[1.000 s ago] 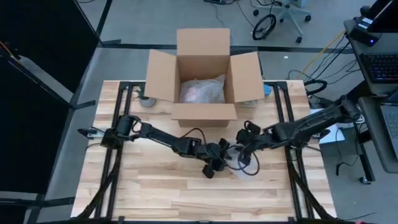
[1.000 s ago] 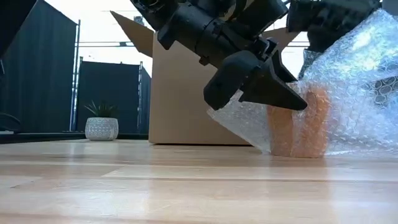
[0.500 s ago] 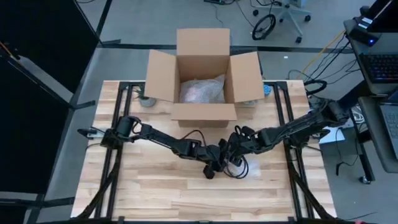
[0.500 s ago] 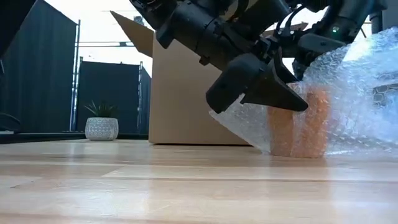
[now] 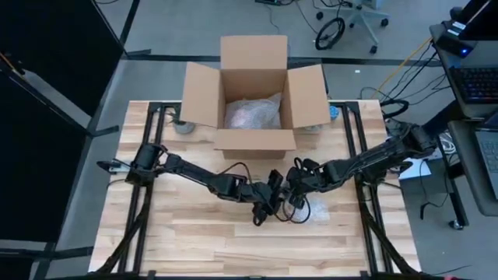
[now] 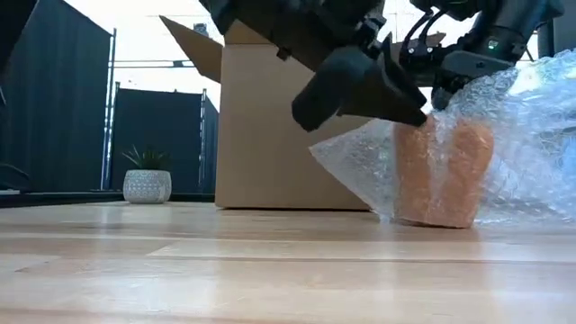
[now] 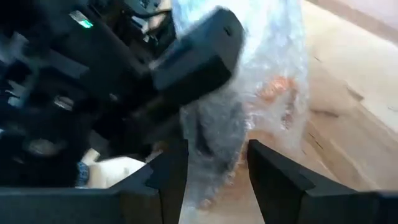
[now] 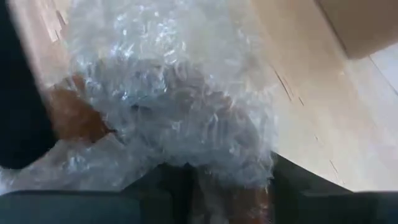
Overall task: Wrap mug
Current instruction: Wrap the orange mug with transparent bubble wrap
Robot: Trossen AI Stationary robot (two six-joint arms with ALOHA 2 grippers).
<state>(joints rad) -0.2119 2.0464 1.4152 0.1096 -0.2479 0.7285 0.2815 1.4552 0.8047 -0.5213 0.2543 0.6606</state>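
Bubble wrap (image 7: 261, 81) hangs at twelve o'clock between the left gripper's (image 7: 214, 168) spread fingers (image 7: 273, 180), orange showing through.

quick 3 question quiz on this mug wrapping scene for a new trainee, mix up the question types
1. True or false: the orange mug stands on the wooden table, with clear bubble wrap around it.
2. Multiple choice: what lies inside the open brown cardboard box? A) a bundle of bubble wrap B) a stack of plates C) a roll of tape
3. Fill in: in the low view, a small patterned pot with a green ____ stands on the table left of the box.

Both the left gripper and the right gripper meet at the wrap near the table's middle.

Key: 1 true; 2 A; 3 plant
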